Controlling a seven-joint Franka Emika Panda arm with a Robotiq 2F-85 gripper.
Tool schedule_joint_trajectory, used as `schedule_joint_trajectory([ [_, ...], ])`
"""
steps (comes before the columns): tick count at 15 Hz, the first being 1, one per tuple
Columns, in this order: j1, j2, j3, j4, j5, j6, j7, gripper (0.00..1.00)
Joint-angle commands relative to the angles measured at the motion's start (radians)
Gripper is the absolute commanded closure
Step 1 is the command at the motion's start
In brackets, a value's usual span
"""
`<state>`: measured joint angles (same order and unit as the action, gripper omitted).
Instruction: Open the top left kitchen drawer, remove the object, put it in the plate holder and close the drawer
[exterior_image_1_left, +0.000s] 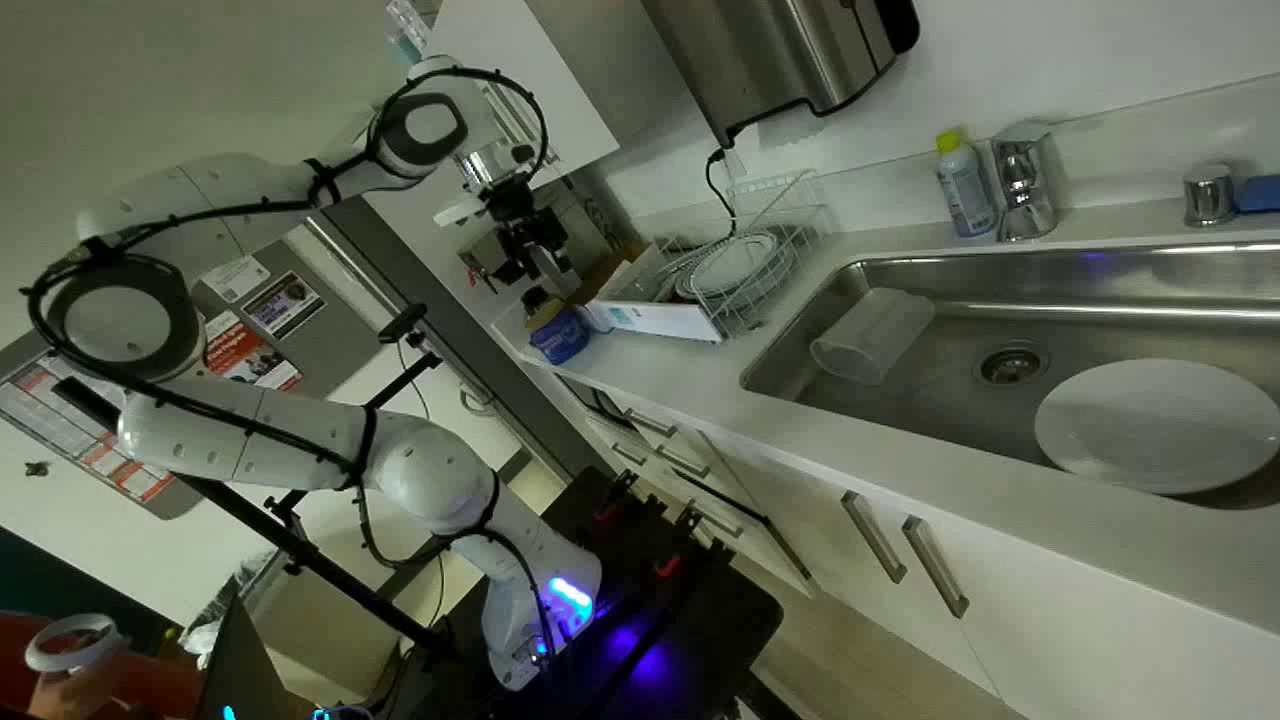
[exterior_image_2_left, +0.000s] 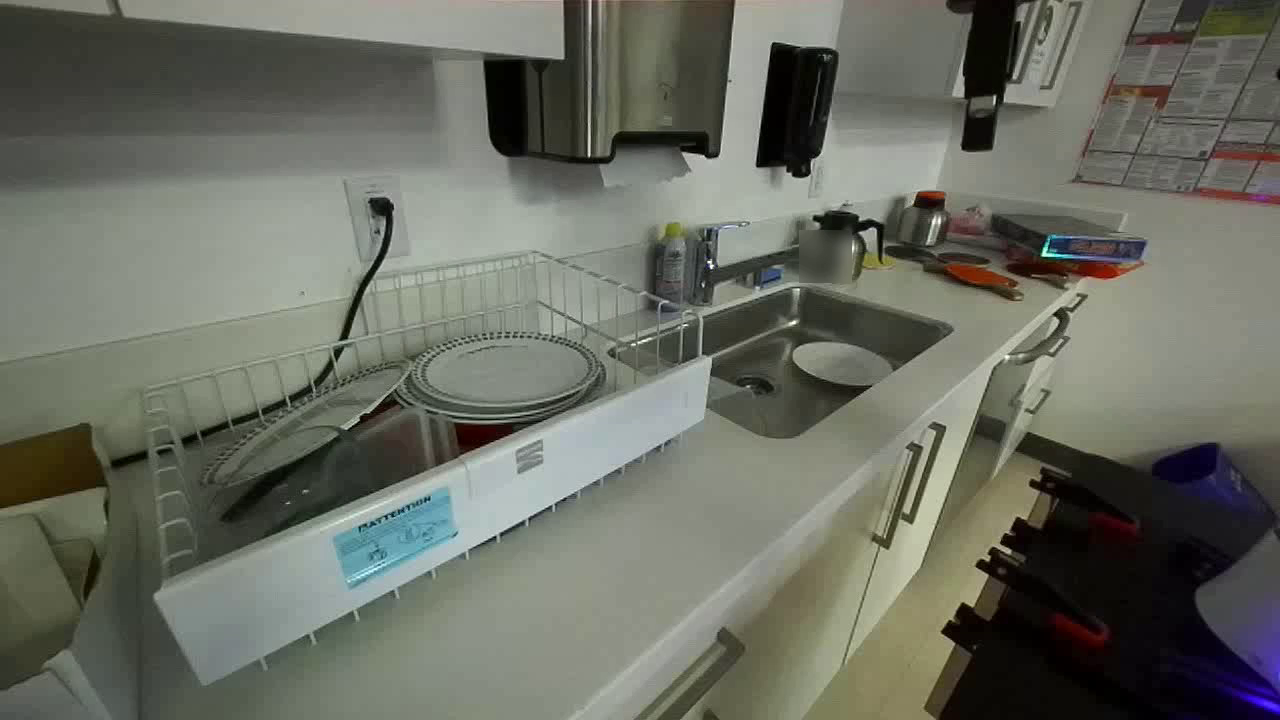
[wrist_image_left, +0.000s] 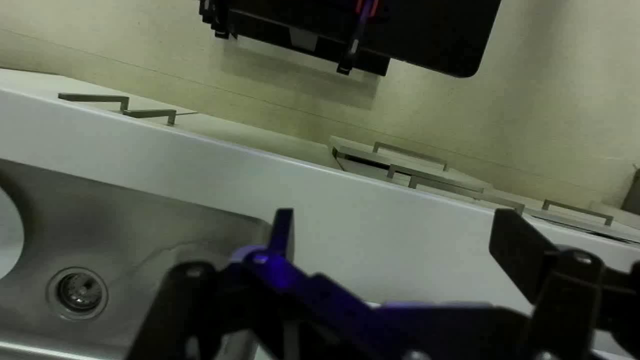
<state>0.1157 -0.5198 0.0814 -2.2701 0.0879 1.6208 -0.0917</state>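
Presently the claw (wrist_image_left: 395, 225) is hanging well above the tabletop (exterior_image_2_left: 560, 610), pointing downward; its fingers (wrist_image_left: 520, 255) are standing wide apart, white tabletop showing between them in the wrist view. The white arm (exterior_image_1_left: 430, 472) is standing on a black platform (exterior_image_1_left: 730, 610), bent over at the top.

The plate holder (exterior_image_2_left: 610, 440), a white wire rack, is sitting on the tabletop just beside the sink (exterior_image_1_left: 960, 410). It is carrying a stack of dotted-rim plates (exterior_image_2_left: 505, 370), a tilted plate and a clear container (exterior_image_2_left: 350, 470).

In the sink, a large white plate (exterior_image_1_left: 1160, 425) is lying near the drain, and a translucent tub (exterior_image_1_left: 875, 335) is lying on its side. A yellow-capped bottle (exterior_image_2_left: 672, 268) is standing upright next to the faucet (exterior_image_2_left: 706, 268).

Drawer fronts (exterior_image_1_left: 715, 462) with slim bar handles are showing beneath the tabletop edge, a dark gap running along one. Light is failing there; I cannot tell which is the top left one.
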Motion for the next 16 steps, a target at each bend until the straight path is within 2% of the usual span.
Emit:
schedule_joint_trajectory([
  [1, 0.002, 0.001, -0.001, 0.003, -0.001, -0.003, 0.001, 0.0],
  [5, 0.031, -0.018, 0.041, -0.008, -0.003, 0.007, 0.005, 0.0],
  [9, 0.094, -0.035, 0.146, -0.029, -0.025, 0.061, 0.04, 0.0],
  [13, 0.174, -0.011, 0.239, -0.049, -0.034, 0.184, 0.01, 0.0],
  [16, 0.238, 0.001, 0.277, -0.1, -0.021, 0.32, -0.017, 0.0],
])
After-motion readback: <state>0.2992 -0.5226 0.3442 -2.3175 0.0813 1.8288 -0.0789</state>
